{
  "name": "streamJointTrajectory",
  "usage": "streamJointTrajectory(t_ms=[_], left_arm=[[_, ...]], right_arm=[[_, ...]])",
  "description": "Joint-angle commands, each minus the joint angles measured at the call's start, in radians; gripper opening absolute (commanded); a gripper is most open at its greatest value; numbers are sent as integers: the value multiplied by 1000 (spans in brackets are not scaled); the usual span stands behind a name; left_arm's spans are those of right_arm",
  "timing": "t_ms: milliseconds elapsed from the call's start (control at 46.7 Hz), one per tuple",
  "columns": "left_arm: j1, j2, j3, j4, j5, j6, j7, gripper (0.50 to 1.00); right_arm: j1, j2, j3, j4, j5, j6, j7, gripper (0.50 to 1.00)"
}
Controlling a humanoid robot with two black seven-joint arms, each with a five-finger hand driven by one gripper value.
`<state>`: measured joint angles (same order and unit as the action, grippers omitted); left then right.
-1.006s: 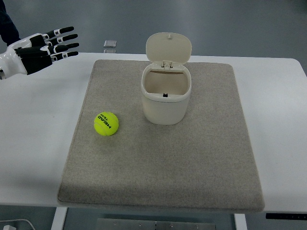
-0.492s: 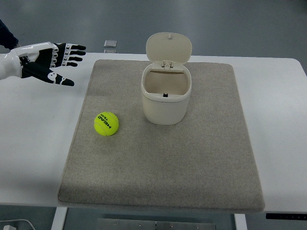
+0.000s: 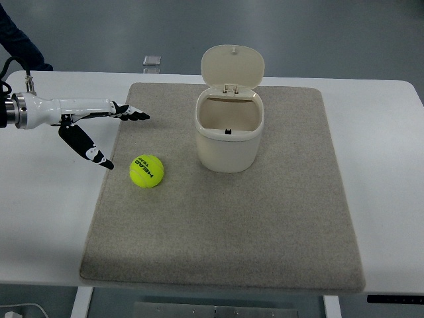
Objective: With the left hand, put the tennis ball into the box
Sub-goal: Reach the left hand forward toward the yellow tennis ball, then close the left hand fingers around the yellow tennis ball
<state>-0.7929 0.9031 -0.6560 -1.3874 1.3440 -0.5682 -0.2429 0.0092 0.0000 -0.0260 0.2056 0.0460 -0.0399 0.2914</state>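
Note:
A yellow-green tennis ball lies on the grey mat, left of the cream box. The box stands upright with its hinged lid flipped up and its inside visible. My left hand reaches in from the left edge, seen edge-on, with its fingers stretched out over the mat's left border and its thumb pointing down toward the ball. The hand is open and holds nothing; it sits just up and left of the ball, not touching it. The right arm does not show.
The mat covers most of a white table. A small clear square object rests at the table's far edge. A person's dark sleeve shows at the top left corner.
My left hand has moved right and down toward the ball, turning from a flat view to edge-on with the thumb dropped. The ball and the box have stayed put.

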Motion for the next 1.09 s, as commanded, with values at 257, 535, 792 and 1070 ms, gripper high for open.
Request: streamJointTrajectory(t_ms=[257, 535, 792, 1070], left_arm=[[-5, 0, 7, -36, 314, 39, -150, 988], [30, -29, 29, -67, 483, 175, -154, 986], [47, -52, 79, -68, 609, 292, -154, 986], [69, -69, 101, -68, 656, 347, -156, 979]], right_arm=[[0, 0, 0, 0, 0, 0, 0, 938], [0, 0, 0, 0, 0, 0, 0, 938], [0, 0, 0, 0, 0, 0, 0, 938], [0, 0, 0, 0, 0, 0, 0, 938]])
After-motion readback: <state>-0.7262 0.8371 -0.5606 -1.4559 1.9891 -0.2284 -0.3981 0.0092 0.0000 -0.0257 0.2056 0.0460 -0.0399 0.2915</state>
